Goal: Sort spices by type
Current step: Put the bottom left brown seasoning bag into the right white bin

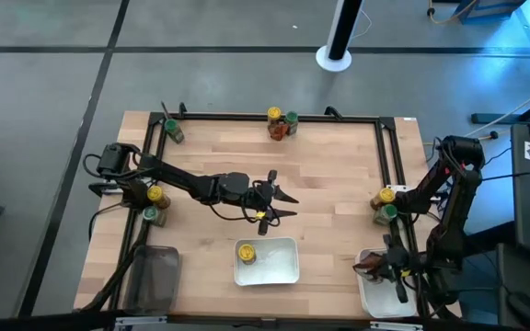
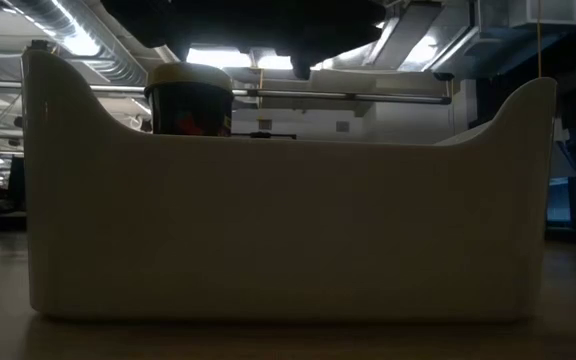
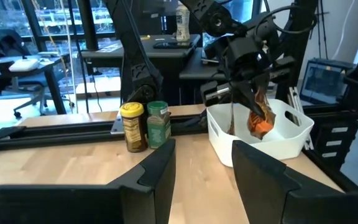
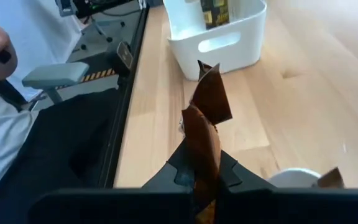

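- High view shows the right gripper [image 1: 375,267] pinching a red-orange packet [image 4: 205,124] above the white tray [image 1: 375,299] at the table's right corner, likely to drop it there.
- Left gripper [image 1: 279,204] hangs with fingers spread and empty, mid-table, just beyond the middle tray [image 1: 283,273], which holds a yellow-capped jar [image 1: 246,252].

Lab: desks [image 3: 166,46], ceiling ducts [image 2: 98,50]

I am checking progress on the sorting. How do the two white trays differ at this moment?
The middle white tray holds one yellow-capped jar and no gripper is above it; the corner white tray has the right gripper over it, gripping a red-orange packet. Both are white and rectangular.
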You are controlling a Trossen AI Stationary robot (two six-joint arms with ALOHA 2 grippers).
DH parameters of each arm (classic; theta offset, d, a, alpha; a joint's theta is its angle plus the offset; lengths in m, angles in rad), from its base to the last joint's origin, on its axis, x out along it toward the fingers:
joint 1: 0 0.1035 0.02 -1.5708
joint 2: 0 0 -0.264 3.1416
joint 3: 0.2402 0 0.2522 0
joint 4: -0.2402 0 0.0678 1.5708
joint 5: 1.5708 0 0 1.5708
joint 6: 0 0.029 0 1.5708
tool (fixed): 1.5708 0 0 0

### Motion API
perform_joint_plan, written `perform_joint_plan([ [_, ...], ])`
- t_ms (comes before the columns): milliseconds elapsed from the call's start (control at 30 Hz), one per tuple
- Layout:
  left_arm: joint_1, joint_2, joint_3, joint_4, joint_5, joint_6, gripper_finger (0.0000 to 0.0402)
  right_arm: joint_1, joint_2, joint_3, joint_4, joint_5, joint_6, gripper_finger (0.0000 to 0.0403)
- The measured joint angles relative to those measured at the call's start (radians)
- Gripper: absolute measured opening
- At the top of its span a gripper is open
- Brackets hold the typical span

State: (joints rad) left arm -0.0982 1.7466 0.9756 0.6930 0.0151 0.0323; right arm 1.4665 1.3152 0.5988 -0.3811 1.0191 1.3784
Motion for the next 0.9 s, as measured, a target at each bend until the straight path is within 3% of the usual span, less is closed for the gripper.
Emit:
perform_joint_plan([
  [567, -0.015, 0.004, 0.007, -0.002, -0.002, -0.010, 0.0141, -0.001, -0.021, -0.001, -0.020, -0.030, -0.017, 0.0007],
  [700, -0.034, 0.056, 0.073, 0.002, -0.017, -0.010, 0.0141, -0.001, -0.055, -0.005, -0.036, -0.014, -0.035, 0.0007],
  [900, -0.062, 0.233, 0.253, -0.038, -0.026, -0.040, 0.0141, -0.001, -0.092, -0.004, -0.035, -0.003, -0.050, 0.0007],
])
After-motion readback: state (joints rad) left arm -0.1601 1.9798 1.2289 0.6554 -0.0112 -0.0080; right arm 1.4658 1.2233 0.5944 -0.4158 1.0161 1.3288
